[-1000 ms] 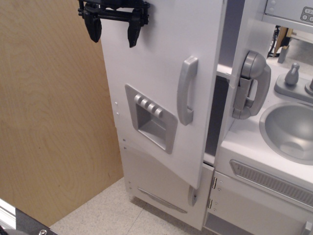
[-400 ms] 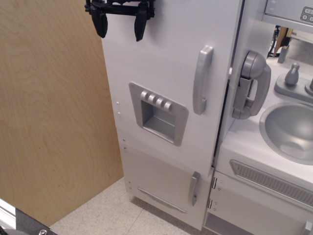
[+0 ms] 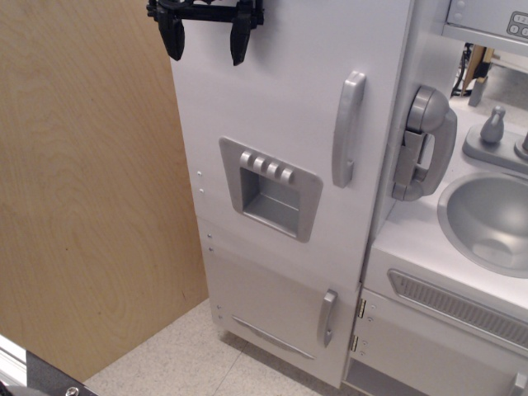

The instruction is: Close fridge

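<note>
The fridge (image 3: 272, 91) is a tall white toy-kitchen cabinet in the middle of the view. Its large door lies flush against the cabinet, with no gap showing at its right edge. The door has a grey vertical handle (image 3: 347, 128) and a grey four-button dispenser panel (image 3: 271, 187). My black gripper (image 3: 206, 41) hangs at the top left, in front of the door's upper left corner. Its two fingers are spread apart and hold nothing.
A smaller white lower door (image 3: 276, 318) with a short grey handle sits below. To the right is a white counter with a grey sink (image 3: 488, 221), a grey toy phone (image 3: 422, 142) and a faucet. A wooden panel (image 3: 82, 181) stands at the left.
The large door has swung to the right from ajar to flush with the cabinet. My gripper has shifted slightly right with it, staying open.
</note>
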Controlling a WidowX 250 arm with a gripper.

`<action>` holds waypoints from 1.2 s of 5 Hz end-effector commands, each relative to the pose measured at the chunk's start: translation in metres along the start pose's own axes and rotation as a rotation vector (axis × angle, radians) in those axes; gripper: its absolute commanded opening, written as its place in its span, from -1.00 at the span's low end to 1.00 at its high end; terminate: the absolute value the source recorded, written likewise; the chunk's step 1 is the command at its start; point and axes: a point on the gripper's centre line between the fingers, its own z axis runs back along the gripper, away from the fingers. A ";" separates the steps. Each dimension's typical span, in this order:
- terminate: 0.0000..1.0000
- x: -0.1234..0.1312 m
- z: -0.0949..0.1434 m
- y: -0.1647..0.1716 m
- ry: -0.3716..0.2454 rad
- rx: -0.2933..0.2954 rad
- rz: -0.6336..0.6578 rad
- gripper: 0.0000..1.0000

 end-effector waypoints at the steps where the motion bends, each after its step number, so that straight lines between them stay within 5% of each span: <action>1: -1.00 0.013 0.019 -0.004 -0.060 -0.012 0.009 1.00; 3: -1.00 -0.038 0.019 0.015 -0.088 0.002 -0.124 1.00; 5: -1.00 -0.072 0.014 0.033 -0.034 0.022 -0.225 1.00; 6: 1.00 -0.072 0.014 0.033 -0.034 0.022 -0.225 1.00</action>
